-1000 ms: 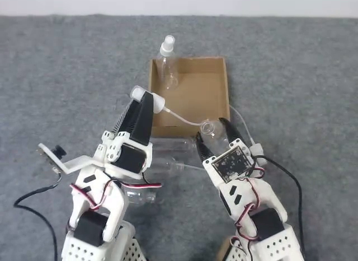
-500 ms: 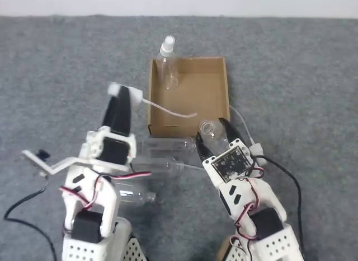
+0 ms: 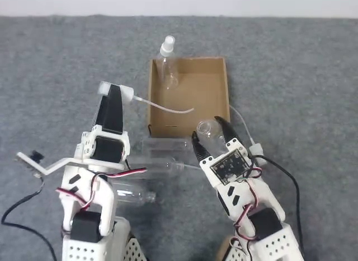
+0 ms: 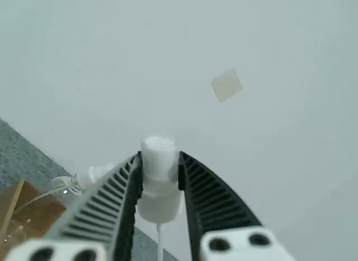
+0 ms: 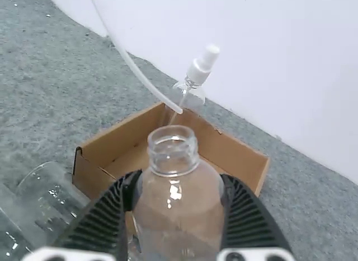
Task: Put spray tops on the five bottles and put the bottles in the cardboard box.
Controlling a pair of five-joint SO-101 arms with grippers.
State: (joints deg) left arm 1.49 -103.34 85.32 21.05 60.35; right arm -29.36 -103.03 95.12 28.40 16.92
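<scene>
From above, the left tool (image 3: 114, 92) is clamping a spray top (image 3: 128, 94) whose dip tube (image 3: 168, 108) is hanging over the cardboard box (image 3: 215, 62), beside the open bottle (image 3: 205, 126) that the right tool (image 3: 207, 129) is gripping, so the bendy tube is probably risking missing the mouth or snagging the box wall. In the left wrist view, the top is sitting pinched between the fingertips. In the right wrist view, the bottle is standing upright between the fingers, the tube's tip hovering just beyond its mouth.
</scene>
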